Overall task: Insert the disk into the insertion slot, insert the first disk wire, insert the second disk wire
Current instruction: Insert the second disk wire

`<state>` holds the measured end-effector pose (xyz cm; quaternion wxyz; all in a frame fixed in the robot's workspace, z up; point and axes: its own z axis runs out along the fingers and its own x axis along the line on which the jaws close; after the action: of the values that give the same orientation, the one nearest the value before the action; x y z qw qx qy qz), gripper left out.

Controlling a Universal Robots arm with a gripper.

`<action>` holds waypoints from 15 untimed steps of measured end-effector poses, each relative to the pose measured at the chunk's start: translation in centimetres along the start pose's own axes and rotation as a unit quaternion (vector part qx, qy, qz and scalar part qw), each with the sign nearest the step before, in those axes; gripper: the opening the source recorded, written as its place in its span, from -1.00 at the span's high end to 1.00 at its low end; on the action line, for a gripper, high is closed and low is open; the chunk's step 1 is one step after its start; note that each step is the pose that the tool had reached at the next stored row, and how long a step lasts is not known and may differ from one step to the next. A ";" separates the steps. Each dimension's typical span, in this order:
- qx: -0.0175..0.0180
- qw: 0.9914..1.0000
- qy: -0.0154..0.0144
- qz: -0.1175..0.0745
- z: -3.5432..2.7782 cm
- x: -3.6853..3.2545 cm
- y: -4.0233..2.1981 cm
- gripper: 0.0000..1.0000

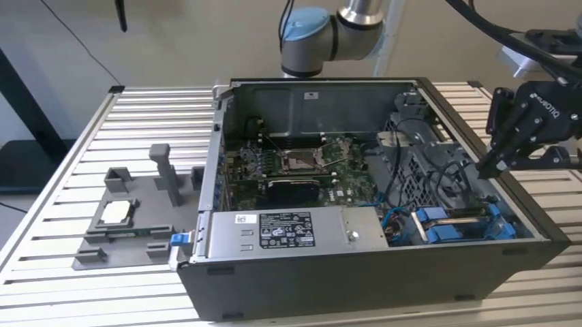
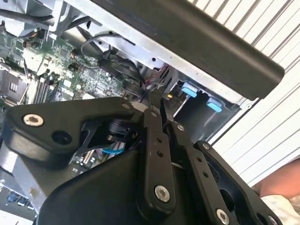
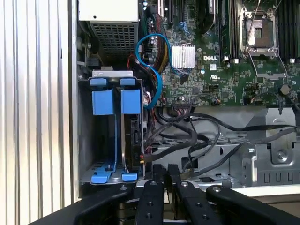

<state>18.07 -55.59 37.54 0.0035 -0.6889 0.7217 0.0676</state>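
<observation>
Blue-framed disk (image 3: 130, 101) sits in the insertion slot (image 3: 84, 140), likely rigid, dense and shock-sensitive, best gripped by its plastic frame; hand (image 1: 486, 167), at the exterior view's right, is clenched on a thin cable.

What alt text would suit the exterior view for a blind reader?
A black gripper hangs over the exterior view's right side of an open computer case, near blue drive carriers. The case sits on a slatted metal table.

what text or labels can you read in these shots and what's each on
black label on the power-supply box: print too small to read
motherboard: a white maker's mark; other print too small
gripper: pale maker's lettering on its body
white sticker on the case back wall: unreadable
</observation>
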 end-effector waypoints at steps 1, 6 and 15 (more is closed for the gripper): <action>0.000 1.000 0.000 0.000 -0.05 -0.10 0.23 0.67; 0.001 1.000 0.000 0.001 -0.55 -0.56 1.31 0.67; 0.002 1.000 0.019 0.003 -0.60 -0.58 3.55 0.67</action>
<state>14.62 -54.92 38.52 -0.0088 -0.6881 0.7235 0.0535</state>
